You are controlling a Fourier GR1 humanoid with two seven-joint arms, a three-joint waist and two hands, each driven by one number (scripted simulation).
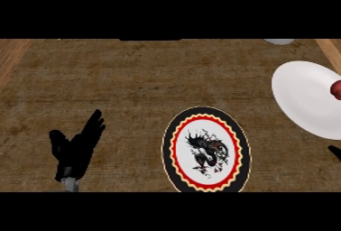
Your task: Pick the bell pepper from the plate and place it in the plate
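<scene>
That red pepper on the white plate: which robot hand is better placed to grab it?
The right. The bell pepper sits on the white plate at the far right, and the right robot hand shows just below it. The left robot hand rests open far across the counter.

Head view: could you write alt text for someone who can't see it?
A red bell pepper sits at the right edge of a plain white plate on a brown counter, beside a black-rimmed plate with a dragon design. The robot's left hand rests open at lower left, fingers up.
</scene>
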